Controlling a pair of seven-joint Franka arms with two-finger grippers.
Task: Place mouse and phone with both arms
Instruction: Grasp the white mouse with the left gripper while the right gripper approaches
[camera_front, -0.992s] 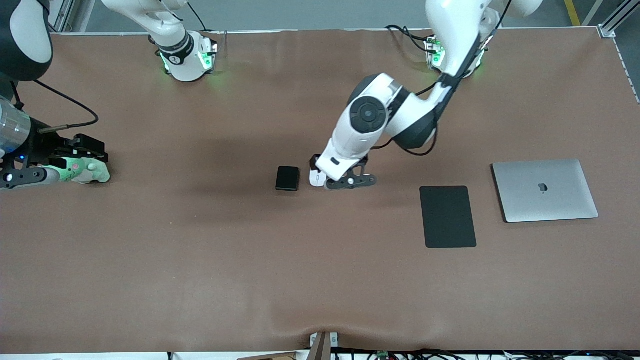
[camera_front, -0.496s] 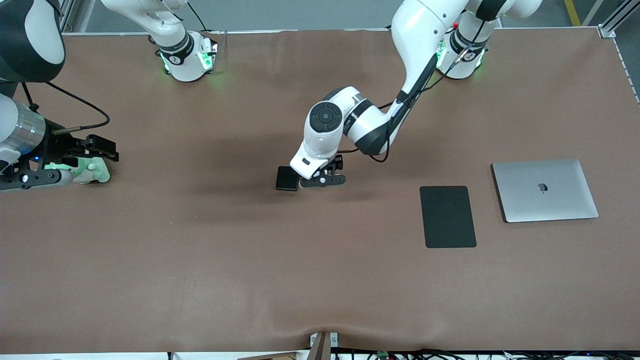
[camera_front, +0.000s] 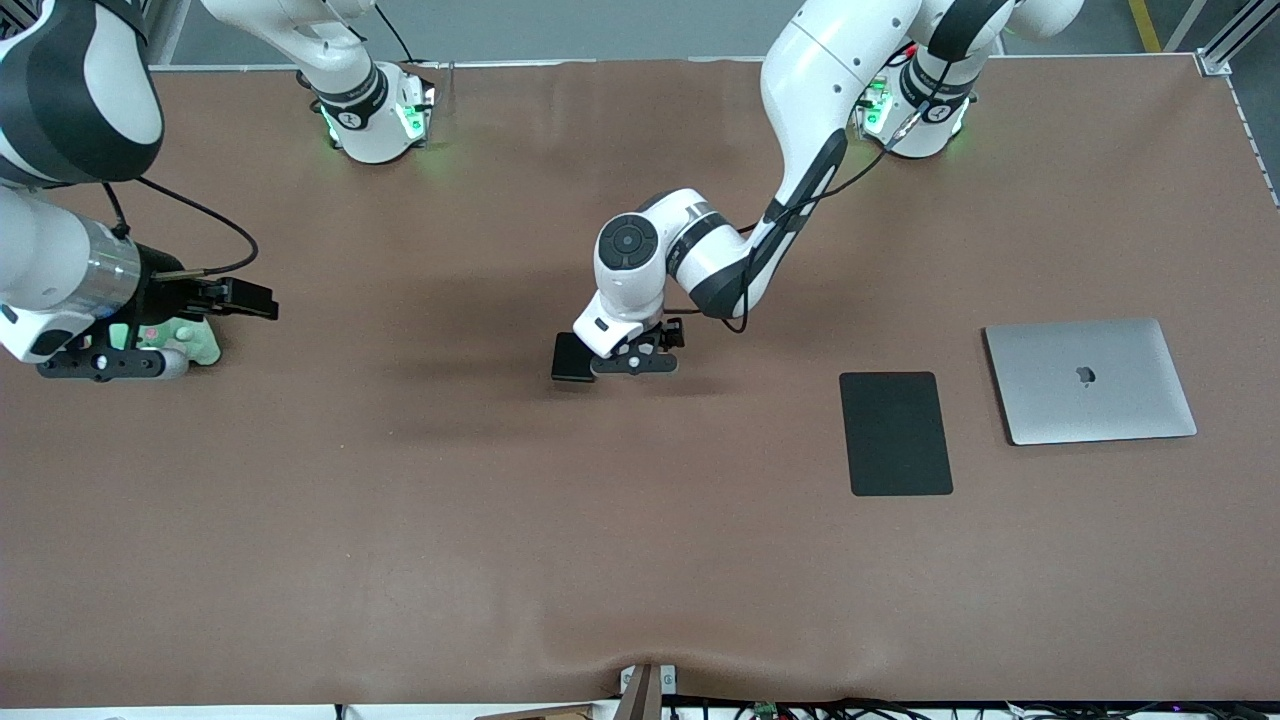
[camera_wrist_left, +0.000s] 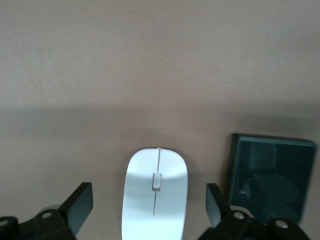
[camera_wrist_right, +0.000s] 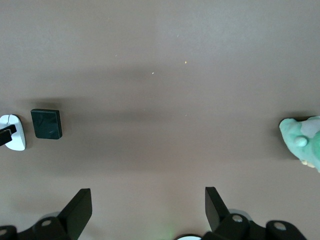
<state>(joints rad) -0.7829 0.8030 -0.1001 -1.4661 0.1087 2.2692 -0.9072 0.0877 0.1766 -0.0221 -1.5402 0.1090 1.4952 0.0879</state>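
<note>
Front view: left gripper (camera_front: 634, 362) over mouse (camera_wrist_left: 155, 197), beside phone (camera_front: 571, 357), having shifted toward it.
Left fingers: apart, straddling mouse.
Right gripper (camera_wrist_right: 145, 210): apart, beside green toy (camera_front: 190, 342).

Two glossy white jointed robot arms (camera_front: 800, 110) with black bands, round black joint cap (camera_front: 627, 241), thin black cables looping along the links, cylindrical bases (camera_front: 375, 125) glowing green, black two-finger grippers (camera_front: 632, 362) with small silver screws, chunky wedge-shaped black fingertips (camera_wrist_left: 80, 205)

A glossy white oval mouse (camera_wrist_left: 155, 196) with a thin grey centre line lies beside a dark, black-green rounded slab phone (camera_wrist_left: 271, 176) on the matte brown table covering (camera_front: 400, 520); a pale green soft toy (camera_wrist_right: 302, 141) also lies on the table.
</note>
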